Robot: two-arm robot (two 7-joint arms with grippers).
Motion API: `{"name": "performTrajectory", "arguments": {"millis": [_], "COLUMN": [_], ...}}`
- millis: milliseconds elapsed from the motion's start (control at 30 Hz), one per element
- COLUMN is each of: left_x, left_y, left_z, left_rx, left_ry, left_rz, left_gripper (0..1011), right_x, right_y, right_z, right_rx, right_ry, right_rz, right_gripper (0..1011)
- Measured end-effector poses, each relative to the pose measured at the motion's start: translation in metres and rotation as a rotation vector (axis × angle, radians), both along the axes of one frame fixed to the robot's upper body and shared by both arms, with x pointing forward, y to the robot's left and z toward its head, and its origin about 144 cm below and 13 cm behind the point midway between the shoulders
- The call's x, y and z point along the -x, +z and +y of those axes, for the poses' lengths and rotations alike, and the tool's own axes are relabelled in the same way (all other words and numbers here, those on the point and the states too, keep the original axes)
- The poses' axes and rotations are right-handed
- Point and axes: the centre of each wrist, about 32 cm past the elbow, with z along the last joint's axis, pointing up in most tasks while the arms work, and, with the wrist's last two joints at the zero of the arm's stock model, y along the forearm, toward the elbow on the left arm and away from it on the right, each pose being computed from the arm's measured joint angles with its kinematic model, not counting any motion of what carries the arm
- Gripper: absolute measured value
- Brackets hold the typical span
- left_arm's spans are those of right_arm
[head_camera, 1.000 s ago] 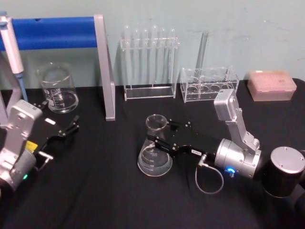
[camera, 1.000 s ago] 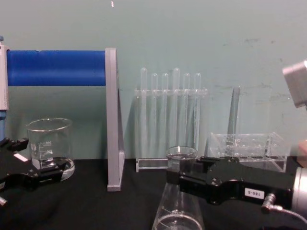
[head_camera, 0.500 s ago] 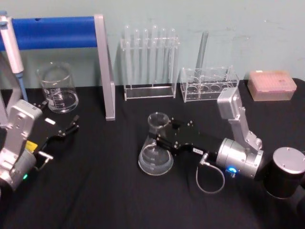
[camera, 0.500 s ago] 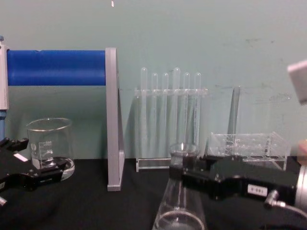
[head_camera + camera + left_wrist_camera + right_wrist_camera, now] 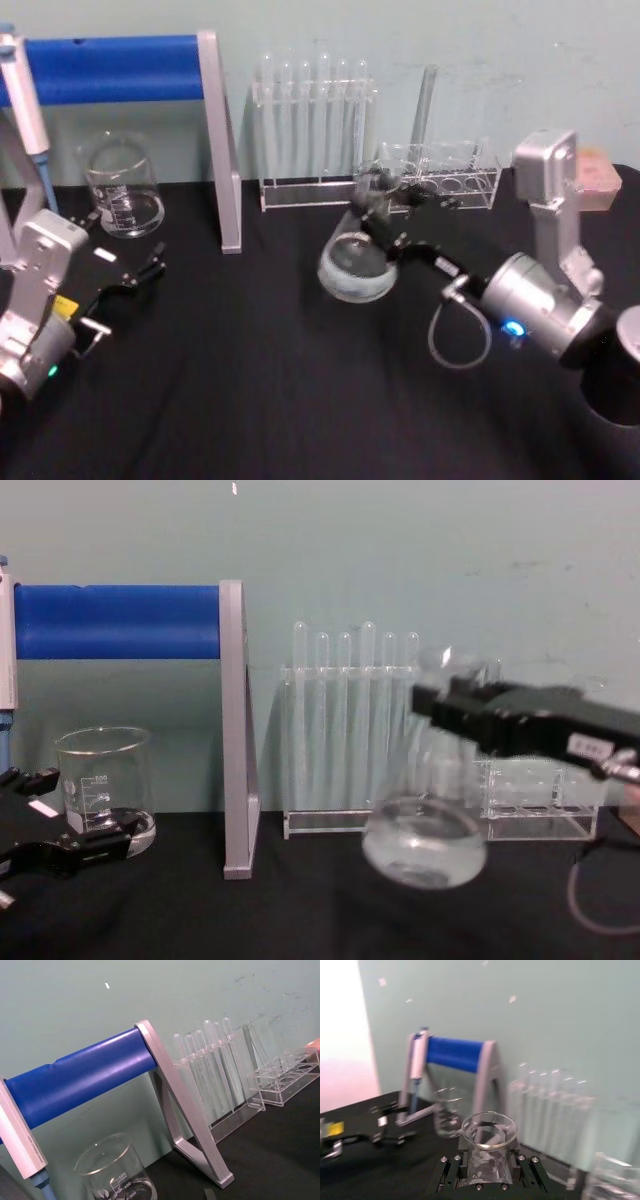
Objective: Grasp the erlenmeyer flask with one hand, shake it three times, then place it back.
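The erlenmeyer flask (image 5: 356, 266) hangs tilted above the black table, its wide base low and its neck up toward the racks. My right gripper (image 5: 379, 204), the hand with the small numbered label, is shut on the flask's neck. The chest view shows the flask (image 5: 425, 842) under the right gripper (image 5: 447, 702), in front of the test tubes. In the right wrist view the flask's rim (image 5: 488, 1128) sits between the right gripper's (image 5: 487, 1159) jaws. My left gripper (image 5: 138, 273) rests open at the table's left, near the beaker, and appears again as the left gripper (image 5: 50, 825).
A glass beaker (image 5: 122, 186) stands at the back left under a blue-barred stand (image 5: 115, 68) holding a pipette. A rack of test tubes (image 5: 312, 128) and a low clear rack (image 5: 445, 178) line the back wall. A pink box (image 5: 600, 178) sits far right.
My right gripper has lifted the flask off the table and carried it up and back toward the racks, tilting it. The left arm has not moved.
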Motion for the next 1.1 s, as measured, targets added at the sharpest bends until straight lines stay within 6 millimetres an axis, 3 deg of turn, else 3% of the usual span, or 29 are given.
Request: {"name": "performTrajectory", "arguments": {"millis": [300, 567, 767, 1100], "left_x": [0.0, 0.0, 0.0, 0.0], "left_y": [0.0, 0.0, 0.0, 0.0], "left_z": [0.0, 0.0, 0.0, 0.0], "left_rx": [0.0, 0.0, 0.0, 0.0], "left_ry": [0.0, 0.0, 0.0, 0.0], "left_rz": [0.0, 0.0, 0.0, 0.0], "left_gripper": [1001, 1001, 1001, 1001], "right_x": [0.013, 0.013, 0.01, 0.008], "right_y": [0.015, 0.016, 0.015, 0.011], "right_z": [-0.009, -0.009, -0.003, 0.025], "right_rx": [-0.008, 0.002, 0.011, 0.018], "right_ry": [-0.17, -0.169, -0.042, 0.286], "right_rz": [-0.031, -0.042, -0.047, -0.047], "right_gripper": [452, 452, 452, 452]}}
